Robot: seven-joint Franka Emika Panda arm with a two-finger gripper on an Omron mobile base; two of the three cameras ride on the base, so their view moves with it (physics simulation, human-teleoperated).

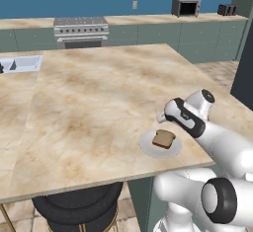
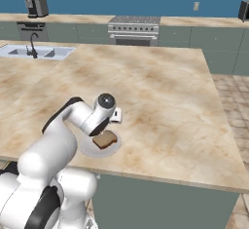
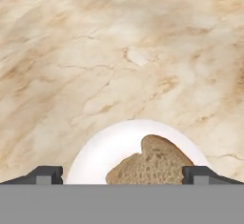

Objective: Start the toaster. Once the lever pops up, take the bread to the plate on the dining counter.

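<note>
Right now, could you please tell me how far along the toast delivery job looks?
Essentially finished. The thin brown slice of toast lies flat on the small round white plate, which sits near the front edge of the wide beige marbled dining counter. The two-finger gripper is open above the plate, holding nothing. The small dark toaster stands on the far counter. Nothing obvious remains except pulling the arm away.

steel stove (image 1: pixel 81 30) on far wall, sink (image 2: pixel 35 52) — grey oven box (image 1: pixel 186 7), black stool (image 1: pixel 78 208)

bread (image 1: pixel 164 138): 1 | plate (image 1: pixel 147 147): 1 | toaster (image 1: pixel 227 10): 1 | stool (image 1: pixel 79 207): 1
</note>
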